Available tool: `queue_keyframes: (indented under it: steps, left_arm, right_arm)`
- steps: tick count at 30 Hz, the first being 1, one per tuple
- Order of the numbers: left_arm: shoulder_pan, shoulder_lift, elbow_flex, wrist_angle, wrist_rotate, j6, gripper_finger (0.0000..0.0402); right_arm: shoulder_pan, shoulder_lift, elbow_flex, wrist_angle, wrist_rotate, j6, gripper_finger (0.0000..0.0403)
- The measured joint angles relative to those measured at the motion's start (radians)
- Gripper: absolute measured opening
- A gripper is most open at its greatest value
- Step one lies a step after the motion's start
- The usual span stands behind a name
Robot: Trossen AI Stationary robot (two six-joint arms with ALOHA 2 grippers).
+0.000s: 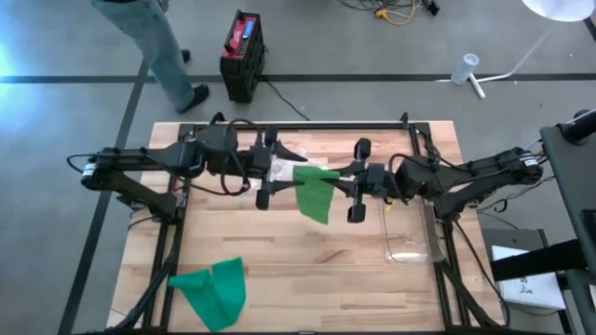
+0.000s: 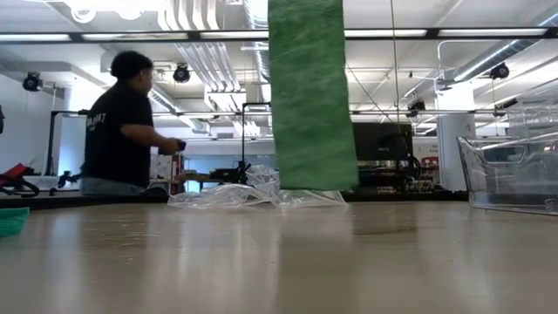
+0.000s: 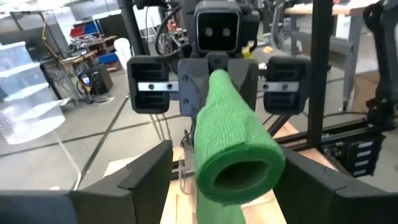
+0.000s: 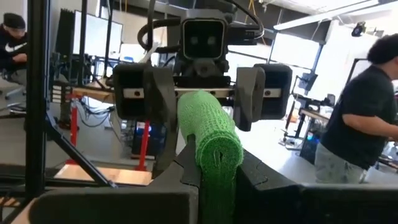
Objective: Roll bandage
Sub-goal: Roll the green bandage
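High view: right gripper (image 1: 346, 180) pinches the bandage (image 1: 315, 190) roll above mid-table (image 1: 307, 270), tail hanging. Left gripper (image 1: 270, 173) faces it, jaws spread wide beside the roll, not gripping.

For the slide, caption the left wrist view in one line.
Left claw open around the rolled green bandage, whose far end the right claw grips.

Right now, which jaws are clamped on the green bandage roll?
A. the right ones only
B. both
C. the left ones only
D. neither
A: the right gripper is shut on the end of the bandage roll, while the left gripper has its jaws standing open on either side of it.
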State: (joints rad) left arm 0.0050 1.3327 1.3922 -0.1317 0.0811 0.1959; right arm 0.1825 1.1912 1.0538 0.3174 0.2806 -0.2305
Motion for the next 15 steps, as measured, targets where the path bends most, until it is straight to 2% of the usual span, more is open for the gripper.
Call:
queue_keyframes:
  steps: [5, 9, 15]
  left_arm:
    - [0.028, 0.005, -0.004, 0.026, 0.025, -0.059, 0.0231]
    - [0.06, 0.011, -0.008, 0.034, 0.106, -0.089, 0.0221]
    - [0.077, 0.033, -0.005, 0.039, 0.149, -0.096, 0.017]
  right_arm:
    - [-0.001, -0.001, 0.0, -0.003, 0.006, -0.007, 0.003]
    - [-0.001, -0.001, 0.0, -0.004, -0.007, -0.015, 0.003]
    - [-0.001, -0.001, 0.0, -0.005, -0.013, -0.006, 0.0034]
